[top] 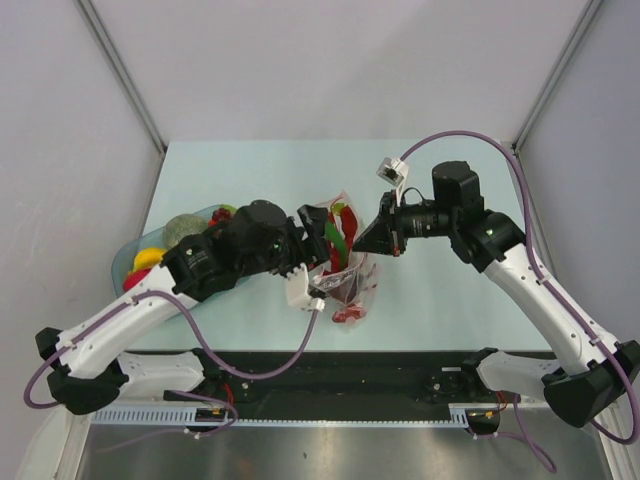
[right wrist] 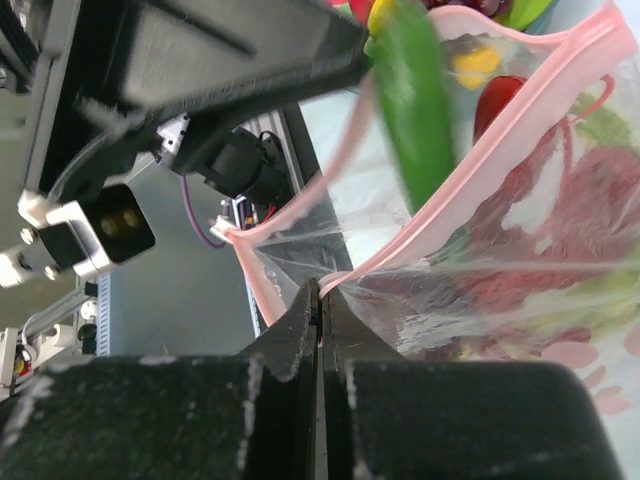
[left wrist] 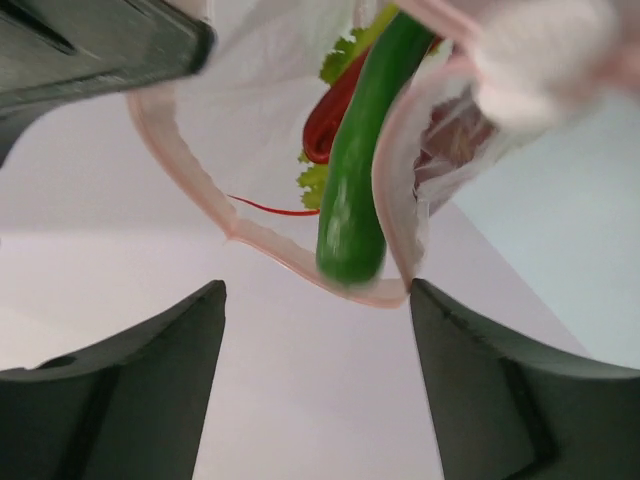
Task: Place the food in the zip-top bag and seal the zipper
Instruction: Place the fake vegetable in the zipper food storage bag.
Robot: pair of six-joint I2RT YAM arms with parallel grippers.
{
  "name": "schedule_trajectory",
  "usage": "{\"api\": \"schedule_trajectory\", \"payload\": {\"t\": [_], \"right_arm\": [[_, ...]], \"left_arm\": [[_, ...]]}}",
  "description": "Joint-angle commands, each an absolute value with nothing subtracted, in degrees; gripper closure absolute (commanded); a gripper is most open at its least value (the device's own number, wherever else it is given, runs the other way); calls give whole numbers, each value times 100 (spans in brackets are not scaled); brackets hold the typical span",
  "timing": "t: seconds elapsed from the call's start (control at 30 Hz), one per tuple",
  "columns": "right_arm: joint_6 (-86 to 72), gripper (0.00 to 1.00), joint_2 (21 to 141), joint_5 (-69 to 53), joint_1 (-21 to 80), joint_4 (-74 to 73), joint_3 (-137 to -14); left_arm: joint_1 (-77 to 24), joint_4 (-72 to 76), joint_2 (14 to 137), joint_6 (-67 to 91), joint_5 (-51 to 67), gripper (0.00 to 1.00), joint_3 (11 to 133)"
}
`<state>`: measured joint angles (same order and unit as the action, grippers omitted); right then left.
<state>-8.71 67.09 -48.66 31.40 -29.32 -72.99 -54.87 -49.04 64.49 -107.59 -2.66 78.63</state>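
Observation:
The clear zip-top bag [top: 348,285] hangs at mid-table with its mouth held up and open. Its pink zipper strip [left wrist: 283,256] rings the opening. My right gripper [top: 364,243] is shut on the zipper strip [right wrist: 470,170] at the bag's right edge, seen closely in the right wrist view [right wrist: 320,290]. My left gripper [top: 318,224] is open and empty just above the mouth [left wrist: 315,292]. A long green vegetable [left wrist: 355,200] sits loose in the mouth, blurred, and also shows in the right wrist view [right wrist: 415,120]. Red and leafy green food [left wrist: 325,125] lies deeper inside.
A translucent blue-green dish [top: 127,256] at the left holds a yellow piece [top: 150,258], a red piece [top: 136,279] and a round green piece [top: 185,228]. The left arm crosses over it. Grey walls close in the table on three sides.

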Motion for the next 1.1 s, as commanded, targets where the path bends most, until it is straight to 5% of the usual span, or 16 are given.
{"api": "schedule_trajectory", "payload": {"t": [0.0, 0.07, 0.3, 0.97, 1.07], "right_arm": [[-765, 100, 6609, -5150, 3182, -2769, -7523], [-642, 100, 6592, -5150, 3164, -2891, -7567], [61, 100, 6662, -5352, 3006, -3577, -7971], [1230, 100, 7330, -5757, 3638, -4175, -8815], [1546, 100, 7400, -5599, 3788, -4377, -8938]], "left_arm": [[-5730, -3728, 6390, -11206, -62, 14, 7664], [-5757, -3517, 6302, -10856, 184, 0, 7681], [-5625, -4587, 5433, -9642, 746, 3, 7770], [-5897, -6090, 6073, -9554, 2215, 28, 7471], [-5950, -5977, 6196, -9265, 2259, 44, 7427]]}}
